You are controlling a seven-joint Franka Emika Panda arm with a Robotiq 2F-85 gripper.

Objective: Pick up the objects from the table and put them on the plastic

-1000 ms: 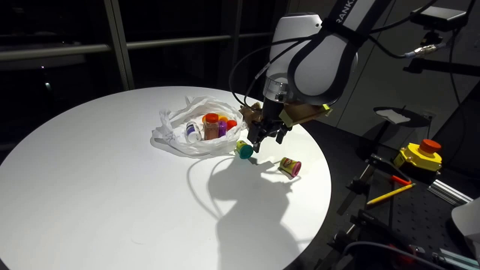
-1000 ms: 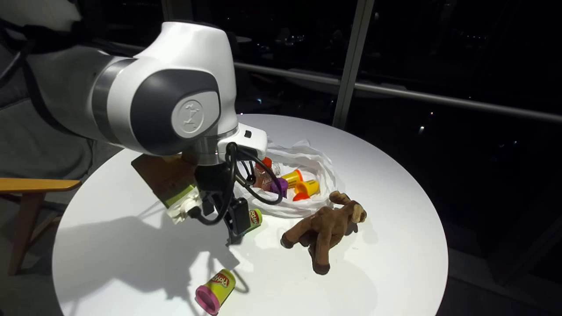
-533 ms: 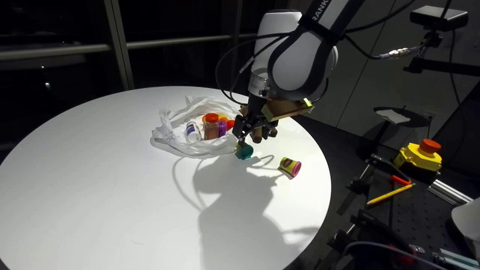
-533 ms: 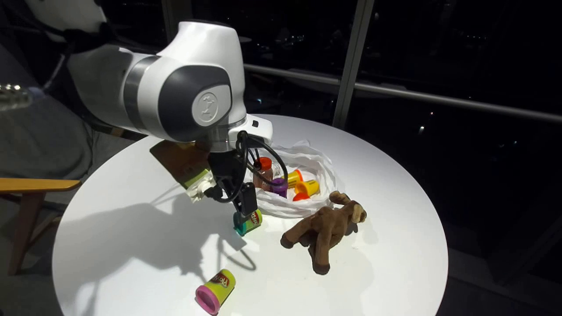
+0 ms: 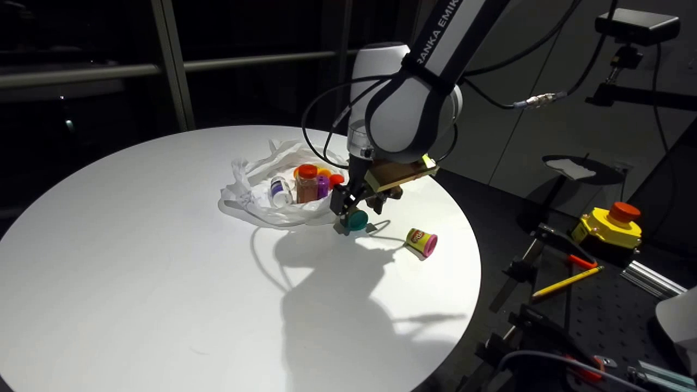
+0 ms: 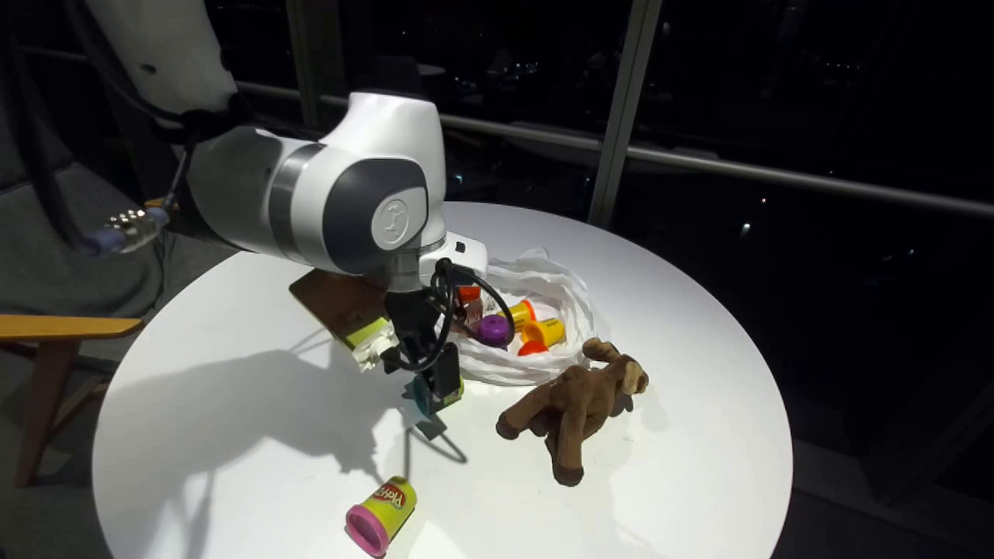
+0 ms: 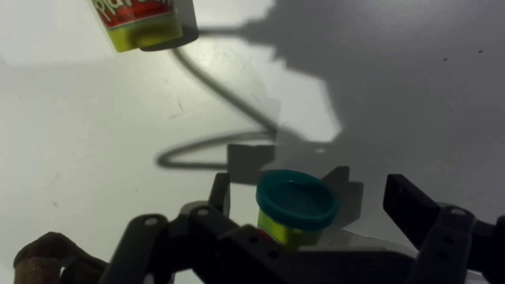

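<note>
A yellow can with a teal lid (image 5: 357,220) lies on its side on the table, beside the bag; it also shows in the wrist view (image 7: 298,201). My gripper (image 7: 309,193) is open, low over this can, with one finger on each side and gaps between. A yellow can with a pink lid (image 6: 382,514) lies on the table nearer the edge. A brown plush toy (image 6: 571,400) lies near the bag. The white plastic bag (image 5: 239,193) is spread open, holding a red-lidded jar (image 5: 307,188), a white bottle (image 5: 280,191), a purple container (image 6: 494,331) and yellow cans (image 6: 543,332).
The round white table (image 5: 136,272) ends close to the pink-lidded can. A cardboard piece (image 5: 400,173) is fixed to the wrist, and cables loop beside it. A black side table (image 5: 593,305) with a yellow emergency-stop box (image 5: 607,227) stands off the table's edge.
The arm has moved toward the bag and then down, bringing the open gripper around the teal-lidded can. The cans, toy and bag have not moved.
</note>
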